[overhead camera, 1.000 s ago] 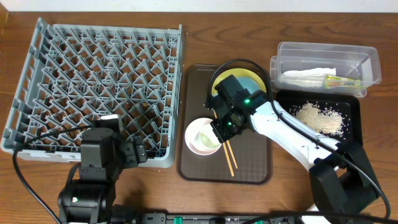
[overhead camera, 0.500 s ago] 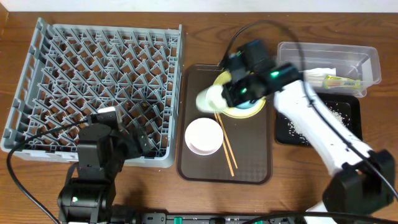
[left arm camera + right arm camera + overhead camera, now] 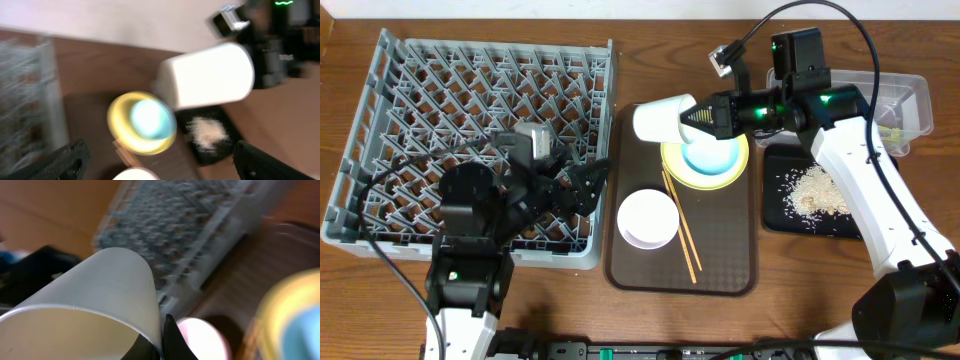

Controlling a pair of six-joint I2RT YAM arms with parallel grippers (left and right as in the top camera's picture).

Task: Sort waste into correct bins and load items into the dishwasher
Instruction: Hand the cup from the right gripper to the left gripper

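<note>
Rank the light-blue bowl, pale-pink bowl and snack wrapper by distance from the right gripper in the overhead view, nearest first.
Measured from the right gripper, which holds the white cup:
1. light-blue bowl, just below it in the image, on the yellow plate.
2. pale-pink bowl, lower left, on the brown tray.
3. snack wrapper, far right, in the clear tub.

Robot lab: wood table [image 3: 640,30], 2 arms [image 3: 865,195]

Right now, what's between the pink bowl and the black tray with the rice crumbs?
The wooden chopsticks, lying on the brown serving tray just beside the pink bowl; the black tray sits farther right. The overhead view shows it.
</note>
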